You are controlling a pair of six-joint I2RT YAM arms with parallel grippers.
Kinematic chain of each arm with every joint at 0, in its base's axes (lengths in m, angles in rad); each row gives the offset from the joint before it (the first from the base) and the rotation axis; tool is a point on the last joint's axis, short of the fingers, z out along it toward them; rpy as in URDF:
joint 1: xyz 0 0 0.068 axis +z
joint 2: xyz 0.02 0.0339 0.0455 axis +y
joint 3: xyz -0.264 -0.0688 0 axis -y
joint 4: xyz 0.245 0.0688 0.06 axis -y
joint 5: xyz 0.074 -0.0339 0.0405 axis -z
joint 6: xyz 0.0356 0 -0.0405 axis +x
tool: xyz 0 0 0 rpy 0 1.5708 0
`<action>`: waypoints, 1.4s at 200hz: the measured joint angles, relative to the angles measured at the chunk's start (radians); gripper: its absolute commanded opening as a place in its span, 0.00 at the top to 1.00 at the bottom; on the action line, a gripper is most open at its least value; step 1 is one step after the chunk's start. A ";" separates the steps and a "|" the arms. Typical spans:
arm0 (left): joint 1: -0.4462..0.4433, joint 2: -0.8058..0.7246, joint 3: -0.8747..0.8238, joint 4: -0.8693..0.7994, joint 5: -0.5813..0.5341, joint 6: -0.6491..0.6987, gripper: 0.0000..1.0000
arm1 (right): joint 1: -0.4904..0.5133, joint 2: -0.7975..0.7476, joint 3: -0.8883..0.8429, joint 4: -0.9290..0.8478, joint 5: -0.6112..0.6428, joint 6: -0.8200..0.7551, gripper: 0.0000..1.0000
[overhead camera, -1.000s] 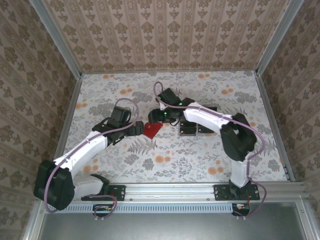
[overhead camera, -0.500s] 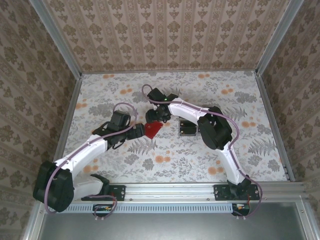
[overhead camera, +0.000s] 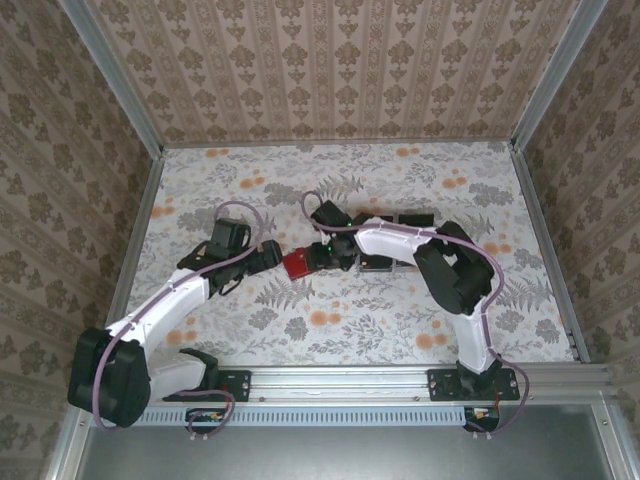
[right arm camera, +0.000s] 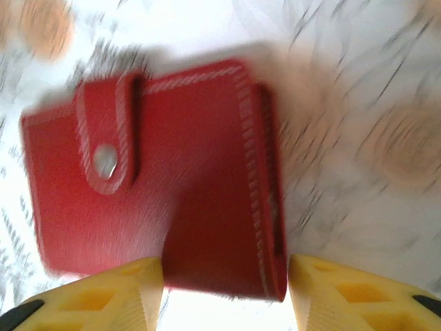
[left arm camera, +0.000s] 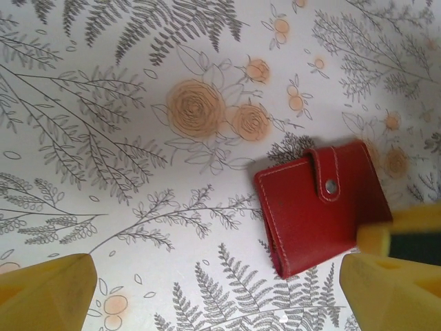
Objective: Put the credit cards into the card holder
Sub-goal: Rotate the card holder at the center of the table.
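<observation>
While the wallet (left arm camera: pixel 313 207) is lying flat and snapped shut on the table (left arm camera: pixel 103 83), no card can go in, so the step in hand, as I judge it, is getting hold of it and opening it. The right gripper (right arm camera: pixel 226 267) is reaching in from the wallet's right side, its jaws standing partly apart with the wallet's near edge between them. One finger is overlapping the red cover and the other is sitting just beside the folded edge, but the view is blurred and I cannot tell whether they are pinching it. The left gripper (left arm camera: pixel 219 270) is hovering just left of the wallet, jaws spread wide and holding nothing. To do this well, the right jaws should be taking the fold side only, away from the strap (right arm camera: pixel 110 131) and its snap (right arm camera: pixel 105 162) — clamping across the strap would be holding the wallet shut. The grip should be firm yet shallow: a thin wallet will likely be sliding rather than lifting if nudged from one side, so the left gripper should be bracing the opposite edge or taking the strap's tip. Dark shapes (overhead camera: pixel 378 264) are lying just right of the wallet, partly under the right arm — possibly the cards, though too small to tell.
</observation>
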 measured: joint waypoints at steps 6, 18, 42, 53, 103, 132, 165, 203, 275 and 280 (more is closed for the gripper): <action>0.010 0.004 0.001 0.003 0.004 0.000 0.00 | 0.021 -0.023 -0.031 0.013 -0.006 0.013 0.49; 0.030 0.014 0.008 0.003 0.012 0.004 0.00 | 0.066 -0.061 -0.076 0.035 -0.015 0.033 0.48; 0.080 0.037 0.032 0.006 0.035 0.017 0.00 | 0.166 -0.125 -0.104 0.042 -0.020 0.041 0.38; 0.109 0.040 0.041 0.010 0.045 0.020 0.00 | 0.199 -0.153 -0.099 0.032 0.002 0.027 0.35; 0.195 0.037 0.064 0.009 0.088 0.034 0.00 | 0.147 -0.089 0.166 -0.126 0.203 -0.209 0.32; 0.214 0.023 0.064 0.005 0.105 0.037 0.00 | 0.095 0.057 0.337 -0.179 0.254 -0.329 0.31; 0.220 0.008 0.064 0.002 0.110 0.037 0.00 | 0.049 0.181 0.407 -0.219 0.257 -0.371 0.29; 0.220 0.008 0.064 0.002 0.113 0.037 0.00 | 0.019 0.216 0.399 -0.236 0.199 -0.362 0.29; 0.220 0.020 0.064 0.003 0.130 0.038 0.00 | 0.027 0.118 0.185 -0.095 0.058 -0.285 0.33; 0.220 0.021 0.064 0.003 0.131 0.037 0.00 | 0.030 0.106 0.165 -0.082 0.051 -0.278 0.33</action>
